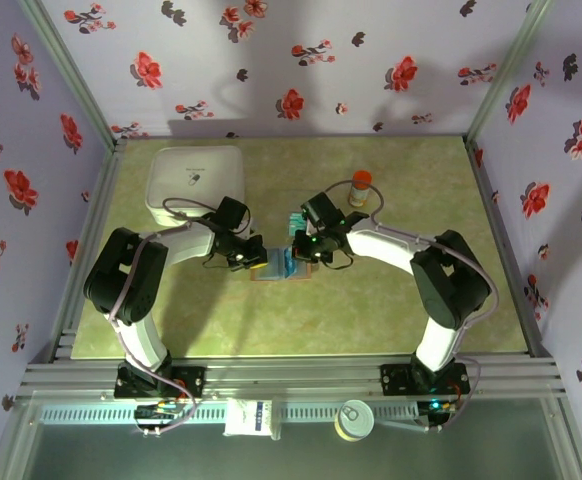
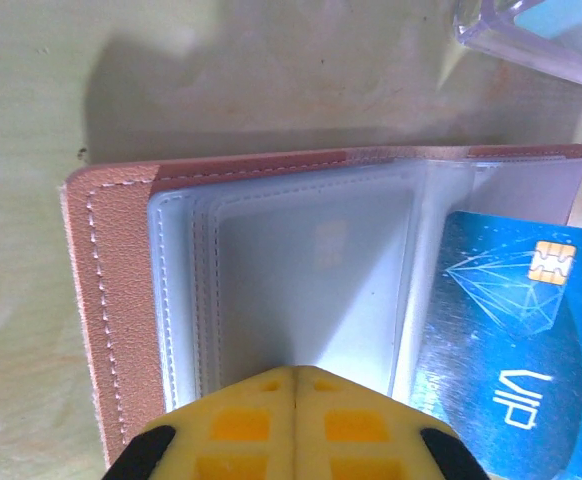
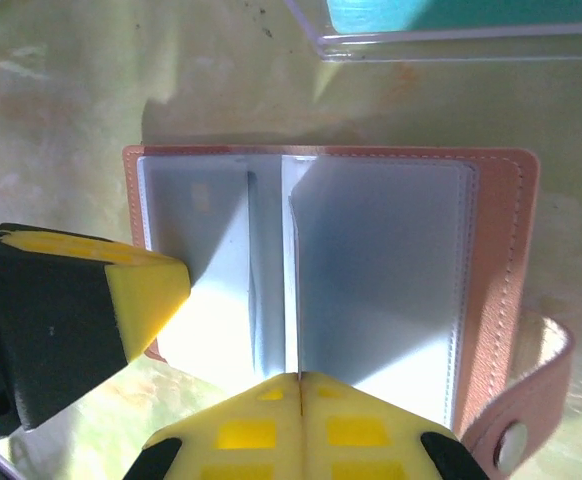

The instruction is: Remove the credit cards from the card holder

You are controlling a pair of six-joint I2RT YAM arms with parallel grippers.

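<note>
The card holder (image 1: 271, 272) lies open on the table between both arms, its tan cover (image 2: 121, 300) framing blue-grey pockets (image 3: 391, 270). My left gripper (image 2: 296, 370) is shut with nothing between its jaws, and its tips rest on the holder's left half; its fingers (image 3: 141, 290) also show in the right wrist view. A blue credit card (image 2: 511, 320) with a chip and "VIP" print stands tilted up over the right half. My right gripper (image 3: 299, 377) is shut on that card, whose thin edge (image 3: 293, 290) runs up from the jaws along the fold.
A clear plastic tray (image 3: 451, 35) holding a teal card (image 3: 441, 12) sits just beyond the holder. An orange-capped bottle (image 1: 360, 188) stands at the back right and a white square container (image 1: 197, 183) at the back left. The holder's snap strap (image 3: 531, 410) sticks out on the right.
</note>
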